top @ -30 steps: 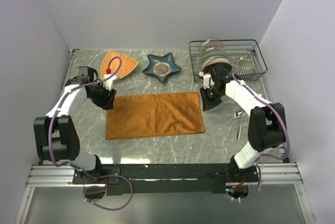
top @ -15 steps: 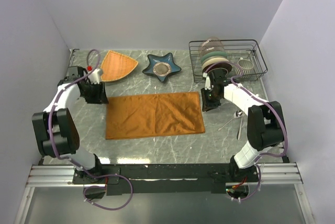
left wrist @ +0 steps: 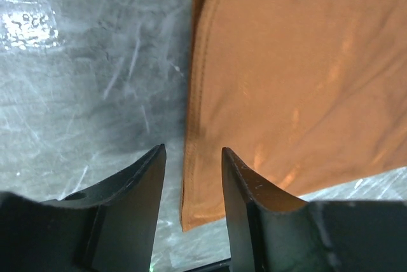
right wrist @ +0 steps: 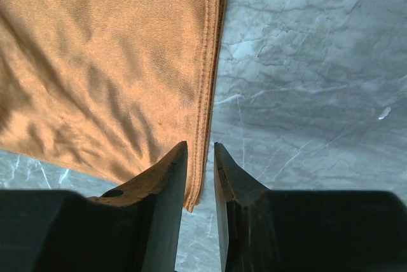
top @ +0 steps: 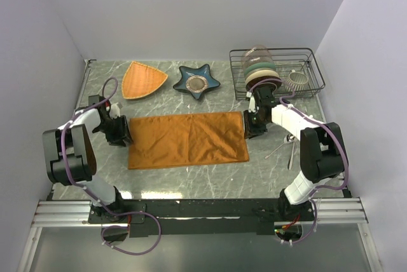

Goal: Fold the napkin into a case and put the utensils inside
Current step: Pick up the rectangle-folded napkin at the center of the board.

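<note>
Rust-orange napkin flat and folded in half on the surface. My left fingers are spread astride its left hem. My right fingers are narrowly parted over the right hem, pinching nothing. Risk: one side grips only the hem, slips, and the fold skews.

From where I stood, no word, label, brand or number could be read anywhere, not on the napkin, the tabletop or the rack.
</note>
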`<action>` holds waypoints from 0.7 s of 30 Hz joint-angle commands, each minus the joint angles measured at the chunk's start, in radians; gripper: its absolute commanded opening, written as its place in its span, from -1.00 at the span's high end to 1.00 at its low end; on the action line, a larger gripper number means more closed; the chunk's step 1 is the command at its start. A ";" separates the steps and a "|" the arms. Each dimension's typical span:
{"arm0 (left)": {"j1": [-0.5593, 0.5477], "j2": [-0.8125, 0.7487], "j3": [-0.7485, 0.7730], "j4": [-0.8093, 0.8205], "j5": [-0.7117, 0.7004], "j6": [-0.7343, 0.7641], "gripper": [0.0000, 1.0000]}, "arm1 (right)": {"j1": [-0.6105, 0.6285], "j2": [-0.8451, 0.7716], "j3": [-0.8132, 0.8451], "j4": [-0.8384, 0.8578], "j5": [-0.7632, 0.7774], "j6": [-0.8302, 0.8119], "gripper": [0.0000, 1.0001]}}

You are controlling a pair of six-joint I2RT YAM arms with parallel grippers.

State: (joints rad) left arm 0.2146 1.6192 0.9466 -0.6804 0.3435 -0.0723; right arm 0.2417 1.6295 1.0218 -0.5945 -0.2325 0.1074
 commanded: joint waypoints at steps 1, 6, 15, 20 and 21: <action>0.000 0.031 -0.003 0.025 -0.024 -0.026 0.11 | -0.002 -0.002 0.009 0.025 -0.027 0.000 0.38; -0.012 0.059 0.000 0.024 -0.008 -0.020 0.20 | -0.001 0.035 0.026 0.027 -0.039 0.000 0.39; -0.015 0.057 -0.002 0.022 -0.001 -0.017 0.14 | -0.001 0.082 0.043 0.044 -0.031 0.011 0.36; -0.017 0.064 0.000 0.022 0.006 -0.014 0.24 | 0.001 0.113 0.054 0.047 -0.031 0.017 0.33; -0.017 0.065 0.001 0.022 0.012 -0.014 0.31 | 0.001 0.116 0.055 0.045 -0.033 0.017 0.33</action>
State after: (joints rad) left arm 0.2058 1.6604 0.9478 -0.6689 0.3424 -0.0750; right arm 0.2417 1.7218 1.0370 -0.5758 -0.2634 0.1120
